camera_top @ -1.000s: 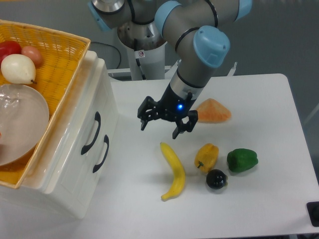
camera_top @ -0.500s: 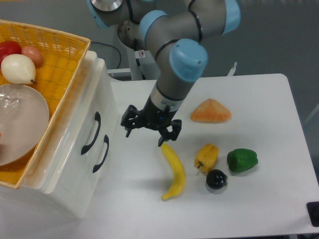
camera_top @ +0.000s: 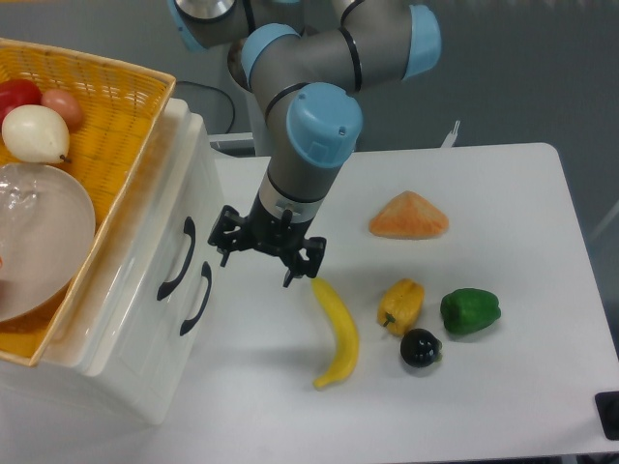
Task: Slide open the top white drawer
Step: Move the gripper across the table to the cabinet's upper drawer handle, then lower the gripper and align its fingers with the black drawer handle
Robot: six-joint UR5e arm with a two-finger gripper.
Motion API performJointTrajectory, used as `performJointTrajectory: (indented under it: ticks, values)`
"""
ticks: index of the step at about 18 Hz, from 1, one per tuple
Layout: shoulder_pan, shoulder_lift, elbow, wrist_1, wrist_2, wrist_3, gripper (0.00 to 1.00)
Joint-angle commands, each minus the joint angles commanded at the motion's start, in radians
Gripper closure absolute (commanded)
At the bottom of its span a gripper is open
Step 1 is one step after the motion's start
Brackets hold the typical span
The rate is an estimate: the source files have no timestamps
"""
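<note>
A cabinet stands at the table's left with a basket on top; the top drawer sits above the lower drawer. The gripper hangs just right of the handles, a banana lying beyond.

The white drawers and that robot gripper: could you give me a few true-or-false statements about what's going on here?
1. The top white drawer is shut. True.
2. The gripper is clamped on a drawer handle. False: it is open, off the handles, beside the cabinet.
3. A banana lies on the table. True.
4. The yellow wicker basket sits on the table by the green pepper. False: it rests on top of the drawer unit.
</note>
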Motion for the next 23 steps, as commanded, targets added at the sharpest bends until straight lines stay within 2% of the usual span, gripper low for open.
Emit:
performJointTrajectory:
  ticks: [6,18,23]
  values:
    - [-0.002,-0.017,0.0,-0.089,-0.032,-0.046,0.0]
    - [0.041,-0.017,0.005,-0.107,-0.136,-0.052,0.0]
    - [0.037,-0.017,0.006,-0.107,-0.135,-0.051,0.0]
